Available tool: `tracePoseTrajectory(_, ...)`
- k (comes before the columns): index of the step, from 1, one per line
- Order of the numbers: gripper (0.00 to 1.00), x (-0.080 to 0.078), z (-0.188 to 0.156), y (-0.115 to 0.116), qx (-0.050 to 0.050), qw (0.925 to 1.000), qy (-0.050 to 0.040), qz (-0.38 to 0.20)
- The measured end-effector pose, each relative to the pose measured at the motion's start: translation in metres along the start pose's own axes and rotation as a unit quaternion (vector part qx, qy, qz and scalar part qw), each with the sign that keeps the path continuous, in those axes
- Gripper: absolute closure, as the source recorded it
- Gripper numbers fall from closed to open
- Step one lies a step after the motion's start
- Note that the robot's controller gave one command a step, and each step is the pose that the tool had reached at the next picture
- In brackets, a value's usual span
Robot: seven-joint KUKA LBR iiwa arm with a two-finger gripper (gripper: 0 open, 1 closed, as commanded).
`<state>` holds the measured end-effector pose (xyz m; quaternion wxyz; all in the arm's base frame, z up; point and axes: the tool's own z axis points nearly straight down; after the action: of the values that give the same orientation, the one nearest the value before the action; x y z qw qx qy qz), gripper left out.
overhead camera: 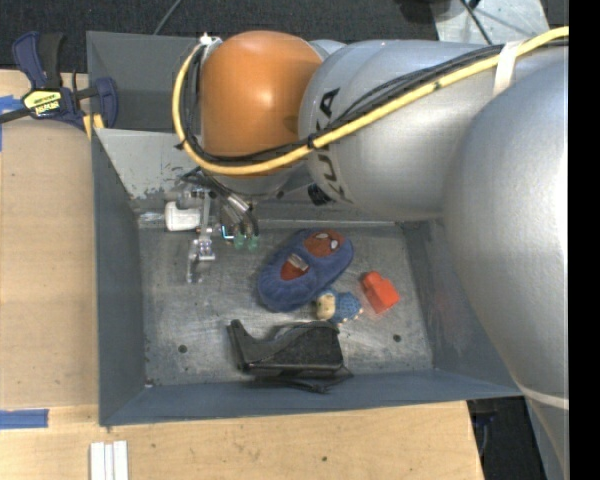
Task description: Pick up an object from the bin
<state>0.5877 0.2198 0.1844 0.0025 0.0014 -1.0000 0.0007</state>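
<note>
Camera view from above: robot hand (208, 236) hangs low over bare floor in the bin's (118, 298) upper left, grip impossible to tell, apart from 3 likely picks: blue slipper (302, 271), orange block (378, 291), black pouch (285, 350).

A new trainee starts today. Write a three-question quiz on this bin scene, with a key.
1. True or false: the black flat object lies nearer the view's lower edge than the blue slipper.
2. Which thing lies just right of the blue slipper? A) orange-red block B) green ball C) yellow cup
3. Complete: in the view, the end effector is to the ____ of the blue slipper.

Key: 1 true; 2 A; 3 left.
</note>
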Motion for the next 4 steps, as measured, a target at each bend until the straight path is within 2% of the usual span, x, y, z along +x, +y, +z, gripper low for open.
tracePoseTrajectory(1, 0.0, -0.04, 0.035, 0.001, -0.001, 0.9999, -0.0044, 0.016)
tracePoseTrajectory(2, 0.0, -0.039, 0.11, -0.004, -0.002, 0.9996, -0.0042, 0.029)
tracePoseTrajectory(3, 1.0, -0.041, 0.107, -0.004, -0.002, 0.9995, -0.0053, 0.03)
tracePoseTrajectory(4, 1.0, -0.034, 0.048, -0.005, -0.002, 0.9994, -0.0066, 0.035)
